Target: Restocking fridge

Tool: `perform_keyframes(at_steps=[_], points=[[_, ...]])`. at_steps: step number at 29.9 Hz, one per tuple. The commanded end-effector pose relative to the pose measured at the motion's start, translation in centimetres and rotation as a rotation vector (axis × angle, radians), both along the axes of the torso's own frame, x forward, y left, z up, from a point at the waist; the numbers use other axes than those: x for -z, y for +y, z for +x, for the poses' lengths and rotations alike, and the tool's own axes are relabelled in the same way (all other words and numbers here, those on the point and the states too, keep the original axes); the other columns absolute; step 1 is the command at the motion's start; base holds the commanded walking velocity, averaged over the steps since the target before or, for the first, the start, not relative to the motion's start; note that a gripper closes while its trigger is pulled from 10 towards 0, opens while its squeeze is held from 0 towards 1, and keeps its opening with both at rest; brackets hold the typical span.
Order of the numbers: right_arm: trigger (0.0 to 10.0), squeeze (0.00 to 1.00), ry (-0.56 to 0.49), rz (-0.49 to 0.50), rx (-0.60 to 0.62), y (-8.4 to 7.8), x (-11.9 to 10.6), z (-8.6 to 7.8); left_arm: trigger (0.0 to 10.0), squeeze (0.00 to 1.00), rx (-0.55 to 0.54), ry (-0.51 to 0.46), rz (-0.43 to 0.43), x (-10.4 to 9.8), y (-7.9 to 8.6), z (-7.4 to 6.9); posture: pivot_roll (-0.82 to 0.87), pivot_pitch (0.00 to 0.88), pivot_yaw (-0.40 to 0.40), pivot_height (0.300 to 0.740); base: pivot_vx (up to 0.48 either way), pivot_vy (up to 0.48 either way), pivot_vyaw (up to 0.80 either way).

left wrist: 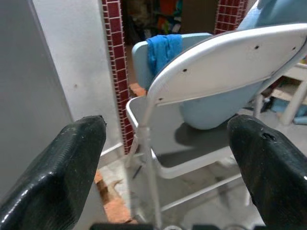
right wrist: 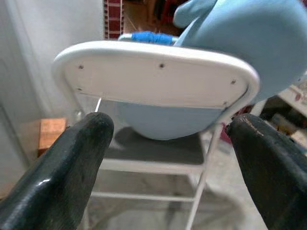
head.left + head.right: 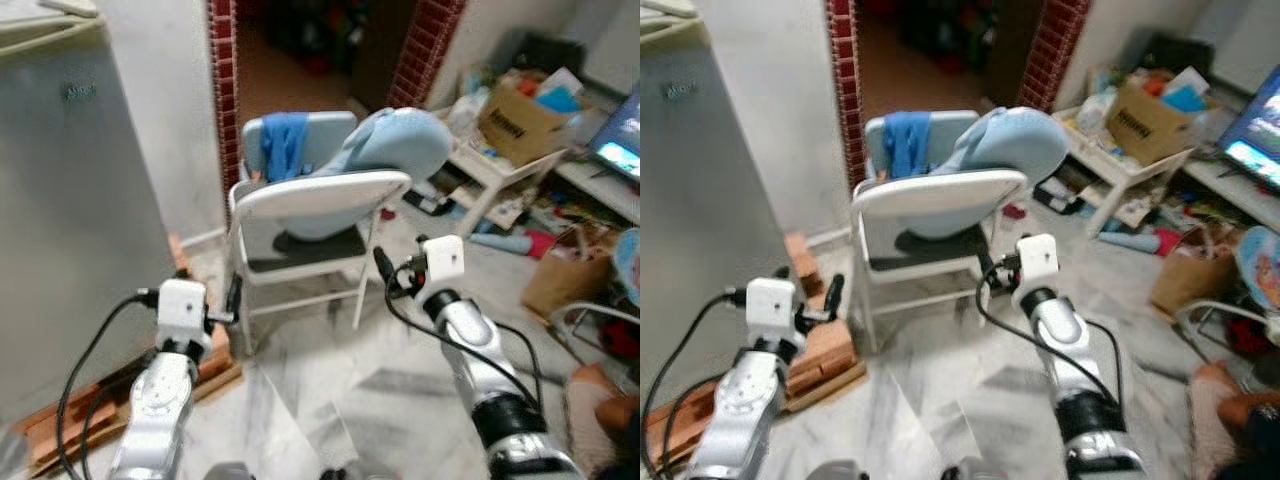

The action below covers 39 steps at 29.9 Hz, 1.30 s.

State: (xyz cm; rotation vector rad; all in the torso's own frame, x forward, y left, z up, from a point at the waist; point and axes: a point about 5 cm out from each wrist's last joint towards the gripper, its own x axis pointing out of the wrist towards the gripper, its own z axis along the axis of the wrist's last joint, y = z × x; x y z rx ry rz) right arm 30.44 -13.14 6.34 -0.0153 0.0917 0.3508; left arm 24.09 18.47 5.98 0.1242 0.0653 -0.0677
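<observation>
Fridge (image 3: 70,200) stands on robot's left, door shut, grey and smooth; base sits on wooden blocks (image 3: 215,365) on the marble floor (image 3: 330,390). No handle visible from here; judging by the plain face, grab point is likely the door's edge; expect a stiff, heavy swing with seal drag, slick metal under rubber pads. No stock in hand: left gripper (image 3: 232,300) jaws spread wide, holding nothing; right gripper (image 3: 392,272) jaws also wide open and empty; both raised ahead. White folding chair (image 3: 310,230) straight ahead, light blue cushion (image 3: 390,150) and blue cloth (image 3: 283,142) piled on and behind it; chair sits close beside the fridge corner, so door swing room looks tight. Clutter right: low bench (image 3: 495,170) with cardboard box (image 3: 520,120). Open floor only directly in front.
</observation>
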Motion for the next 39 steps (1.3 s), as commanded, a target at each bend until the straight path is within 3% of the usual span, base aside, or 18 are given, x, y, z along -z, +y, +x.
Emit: perform_keyframes(at_steps=[1,10,15,24,39], points=[[10.0,0.00,-0.017,-0.021,0.037,-1.3,-0.4,0.2,10.0,0.00,0.057,-0.007,-0.030,-0.1,-1.3,0.0,0.07,0.000,-0.070,0.740,0.000,0.000,-0.80],[10.0,0.00,-0.060,0.020,0.144,-2.7,-0.8,-0.4,10.0,0.00,0.123,0.013,-0.063,0.3,-1.8,-0.6,0.05,0.000,-0.022,0.740,0.000,0.000,-0.80],[10.0,0.00,-0.073,0.036,0.222,-3.5,-0.9,-1.0,10.0,0.00,0.197,0.016,-0.054,0.2,-2.5,0.1,0.01,0.000,0.011,0.740,0.000,0.000,-0.80],[10.0,0.00,-0.080,0.013,0.194,-3.1,-1.3,-1.1,10.0,0.00,0.209,-0.040,-0.052,-1.1,-2.4,2.2,-0.02,0.000,-0.004,0.740,0.000,-0.189,-0.80],[10.0,0.00,-0.064,-0.003,0.181,-3.1,-1.1,-1.5,10.0,0.00,0.186,-0.014,-0.073,0.2,-2.4,1.1,-0.01,0.000,-0.029,0.740,0.000,-0.357,-0.79]])
